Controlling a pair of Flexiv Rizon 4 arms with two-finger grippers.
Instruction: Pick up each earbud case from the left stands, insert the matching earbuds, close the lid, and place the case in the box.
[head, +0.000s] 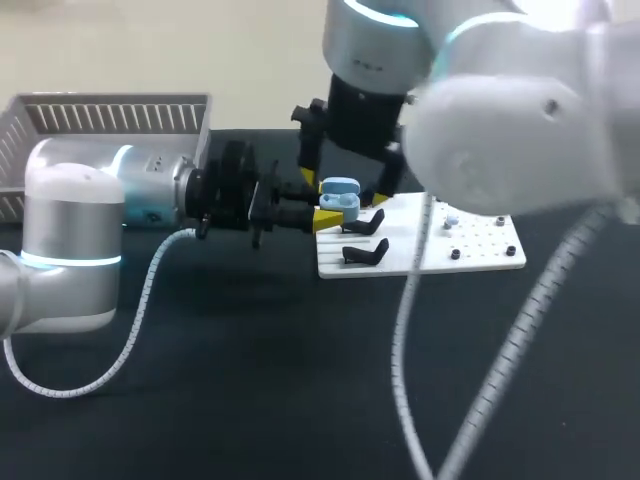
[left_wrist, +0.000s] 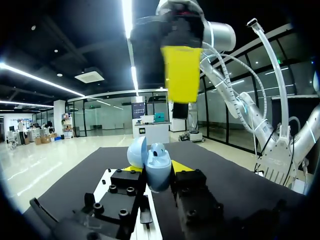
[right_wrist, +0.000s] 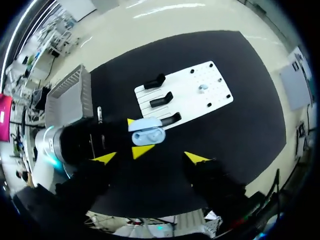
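Note:
A light blue earbud case (head: 340, 197) with its lid up is held above the near edge of the white stand board (head: 470, 255). My left gripper (head: 335, 206) is shut on it from two sides. In the left wrist view the case (left_wrist: 157, 170) sits between the yellow tips, with a rounded blue earbud (left_wrist: 158, 151) showing in it. My right gripper (right_wrist: 150, 159) hangs straight over the case (right_wrist: 147, 135). It is open, with its tips wide apart on either side, and one of its fingers (left_wrist: 182, 72) shows above the case. A small pale piece (right_wrist: 202, 87) lies on the board.
Three black stands (right_wrist: 162, 100) rise from the board's left part. A grey wire basket (head: 110, 115) stands at the table's back left. Dark table cloth (head: 280, 360) stretches toward the front, crossed by my arms' cables.

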